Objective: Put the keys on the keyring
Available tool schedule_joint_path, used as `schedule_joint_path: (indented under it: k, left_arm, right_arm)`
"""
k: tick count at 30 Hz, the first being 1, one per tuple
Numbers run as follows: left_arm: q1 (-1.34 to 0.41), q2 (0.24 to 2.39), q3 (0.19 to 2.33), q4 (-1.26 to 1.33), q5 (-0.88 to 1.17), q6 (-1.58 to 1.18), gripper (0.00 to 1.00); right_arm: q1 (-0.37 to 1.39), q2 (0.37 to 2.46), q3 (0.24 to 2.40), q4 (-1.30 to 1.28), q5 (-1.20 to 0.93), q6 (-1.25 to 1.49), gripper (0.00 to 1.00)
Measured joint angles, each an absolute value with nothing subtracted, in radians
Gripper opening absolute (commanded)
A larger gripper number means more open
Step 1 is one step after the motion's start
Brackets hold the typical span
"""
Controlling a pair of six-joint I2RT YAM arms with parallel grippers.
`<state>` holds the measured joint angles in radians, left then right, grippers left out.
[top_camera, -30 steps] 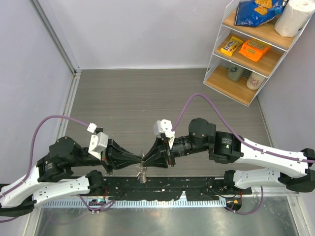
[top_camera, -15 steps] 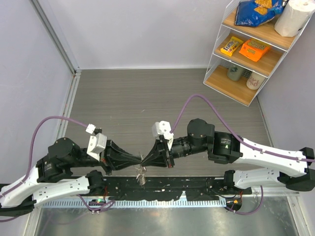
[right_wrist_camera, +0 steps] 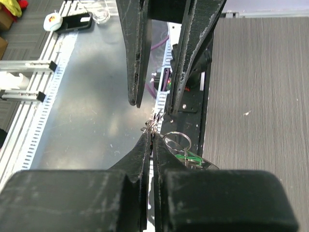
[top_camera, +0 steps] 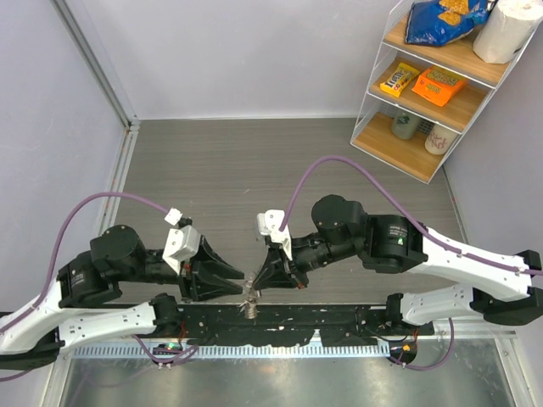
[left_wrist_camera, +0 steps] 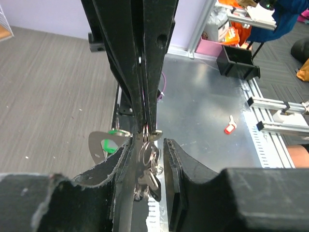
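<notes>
Lower centre, right gripper (right_wrist_camera: pixel 152 135) jaws pinched tight on the keyring (right_wrist_camera: pixel 177 140), keys (left_wrist_camera: pixel 147 166) dangling beneath; left gripper (left_wrist_camera: pixel 147 141) jaws spread apart either side of the bunch

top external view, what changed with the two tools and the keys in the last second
The left tool opened, letting go of the bunch of small silvery metal keys. The right arm shifted slightly left. The right tool closed on the bunch, which hangs at about the same spot near the table's near edge.
</notes>
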<state>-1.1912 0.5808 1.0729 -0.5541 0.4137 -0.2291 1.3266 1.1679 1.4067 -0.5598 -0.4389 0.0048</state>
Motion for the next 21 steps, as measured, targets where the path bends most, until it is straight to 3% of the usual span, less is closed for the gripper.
schedule_joint_path:
  k: [10,21]
  left_arm:
    - [-1.191,0.636,1.091,-0.668,0.436,-0.242,0.36]
    - [-1.191,0.653,1.109,-0.703,0.439,-0.261,0.35]
  right_arm:
    - [1.327,1.197,1.462,-0.713,-0.451,-0.016,0.05]
    - [1.327,1.204,1.423,-0.668,-0.473,0.038,0.05]
